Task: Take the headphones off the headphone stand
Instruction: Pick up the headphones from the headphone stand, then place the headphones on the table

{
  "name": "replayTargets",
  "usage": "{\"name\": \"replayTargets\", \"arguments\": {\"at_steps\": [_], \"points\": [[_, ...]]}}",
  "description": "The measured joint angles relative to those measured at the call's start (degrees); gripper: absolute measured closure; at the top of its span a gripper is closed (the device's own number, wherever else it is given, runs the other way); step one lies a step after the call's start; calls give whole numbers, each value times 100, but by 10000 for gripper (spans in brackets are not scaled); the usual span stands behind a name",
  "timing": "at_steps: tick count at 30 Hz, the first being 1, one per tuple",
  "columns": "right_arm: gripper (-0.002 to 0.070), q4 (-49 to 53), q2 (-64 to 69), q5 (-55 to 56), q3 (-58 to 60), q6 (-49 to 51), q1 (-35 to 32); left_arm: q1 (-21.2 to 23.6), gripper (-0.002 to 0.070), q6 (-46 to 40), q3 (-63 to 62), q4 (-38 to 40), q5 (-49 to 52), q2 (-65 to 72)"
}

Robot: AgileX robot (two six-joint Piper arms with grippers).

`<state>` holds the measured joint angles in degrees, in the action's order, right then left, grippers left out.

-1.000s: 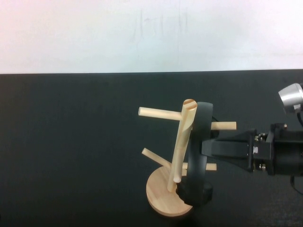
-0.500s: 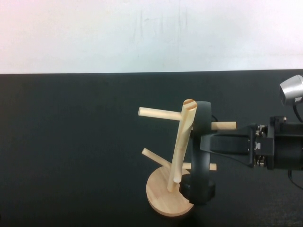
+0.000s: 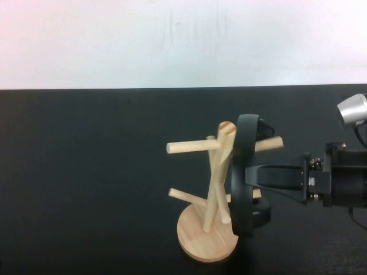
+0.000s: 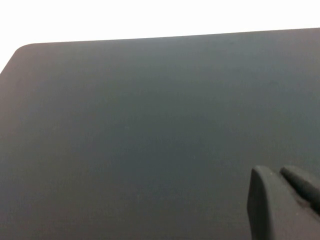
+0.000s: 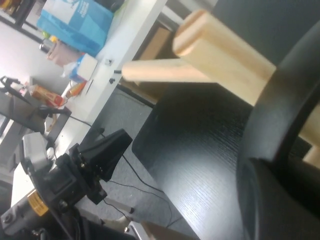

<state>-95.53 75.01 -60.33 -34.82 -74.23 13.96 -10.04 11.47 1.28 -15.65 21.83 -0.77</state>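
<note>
The black headphones (image 3: 245,140) hang edge-on against the right side of the wooden headphone stand (image 3: 220,166), with the headband by the post's top and an ear cup (image 3: 261,216) low beside the round base (image 3: 198,238). My right gripper (image 3: 248,176) reaches in from the right and is shut on the headband at mid height. In the right wrist view the headband (image 5: 280,120) crosses the post (image 5: 220,50) close up. My left gripper (image 4: 280,200) is shut and empty over bare black table, out of the high view.
The black table (image 3: 86,183) spreads to the left and in front of the stand. A white wall (image 3: 172,40) runs behind the far edge. A silver lamp-like head (image 3: 352,112) sits above my right arm at the right edge.
My right gripper has drawn the headphones slightly right and up. The stand has turned with them: its pegs point differently and the post leans a little.
</note>
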Motion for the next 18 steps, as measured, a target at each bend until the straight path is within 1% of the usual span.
{"name": "replayTargets", "arguments": {"at_steps": [6, 9, 14, 18], "points": [[646, 9, -7, -133, -68, -107, 0, 0, 673, 0, 0, 0, 0, 0], [646, 179, -83, -327, -68, -24, -137, 0, 673, 0, 0, 0, 0, 0], [647, 477, -426, -588, -68, 405, -812, 0, 673, 0, 0, 0, 0, 0], [647, 773, -953, -630, -68, 689, -1567, 0, 673, 0, 0, 0, 0, 0]]}}
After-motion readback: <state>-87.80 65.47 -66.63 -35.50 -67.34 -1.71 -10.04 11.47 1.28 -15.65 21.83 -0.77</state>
